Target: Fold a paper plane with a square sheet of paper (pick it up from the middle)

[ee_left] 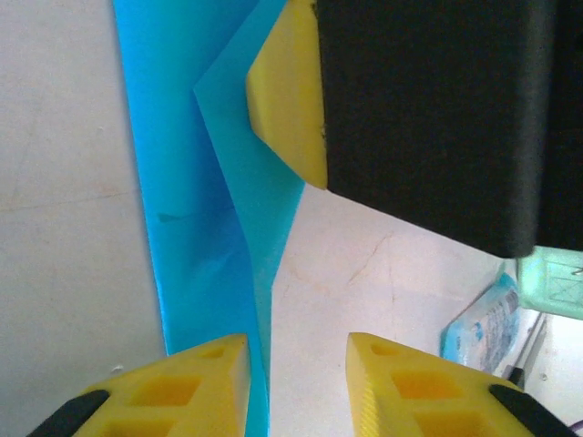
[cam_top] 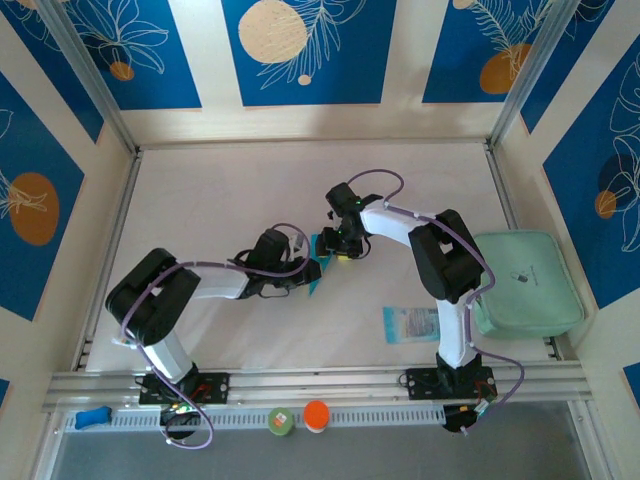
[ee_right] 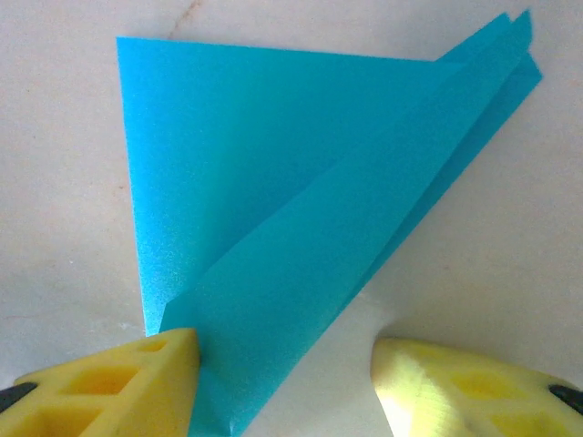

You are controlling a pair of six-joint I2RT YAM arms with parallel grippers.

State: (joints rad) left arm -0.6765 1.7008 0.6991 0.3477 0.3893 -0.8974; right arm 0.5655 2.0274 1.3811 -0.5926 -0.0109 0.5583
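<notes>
Near the tabletop's (cam_top: 250, 190) centre, the folded cyan-turquoise paper sheet (ee_right: 273, 200) is creased with layers offset; left gripper (ee_left: 296, 364) and right gripper (ee_right: 287, 355) are spread.

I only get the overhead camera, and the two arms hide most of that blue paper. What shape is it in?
Observer: The right wrist camera shows the blue paper folded, a flap lying over a triangle.
Operator: Is the right pincer squeezing it?
Observer: No, the right pincer is open; one yellow finger sits at the paper's near corner.
Operator: And the left?
Observer: The left pincer is open too, a folded edge running down between its fingers.
</notes>
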